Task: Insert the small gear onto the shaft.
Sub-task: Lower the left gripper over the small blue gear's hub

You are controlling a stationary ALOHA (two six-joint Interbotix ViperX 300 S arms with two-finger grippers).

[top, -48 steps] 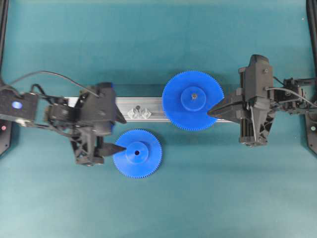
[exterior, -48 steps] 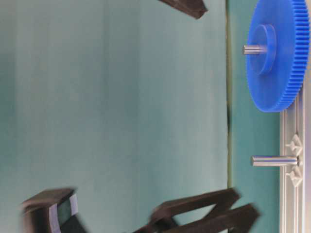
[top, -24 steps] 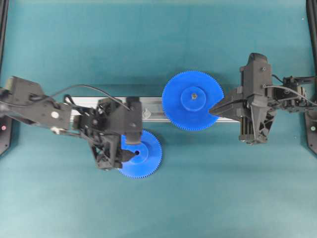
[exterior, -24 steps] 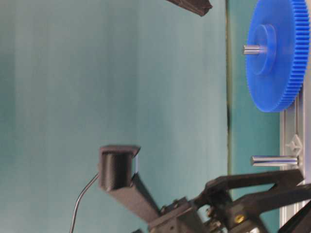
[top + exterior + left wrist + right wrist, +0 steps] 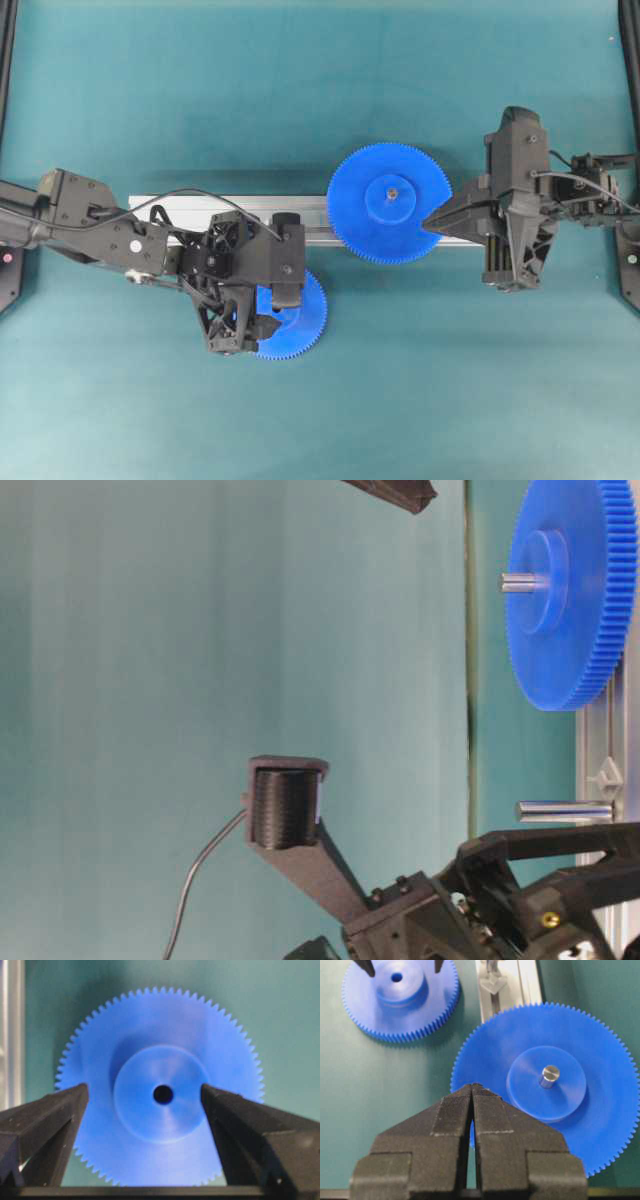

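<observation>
1. left gripper hangs over the small gear, jaws spread either side of its hub (not touching).
2. right gripper pinched together, empty, by the larger gear.
3. shaft stands bare on the rail.

Overhead cam looks straight down on the whole teal surface, both arms in frame. Table-level cam sits low and close, image turned sideways. Left wrist cam looks down, close, at the small gear. Right wrist cam, a bit farther back, takes in the larger gear plus the small gear; all but the table-level view show it.
</observation>
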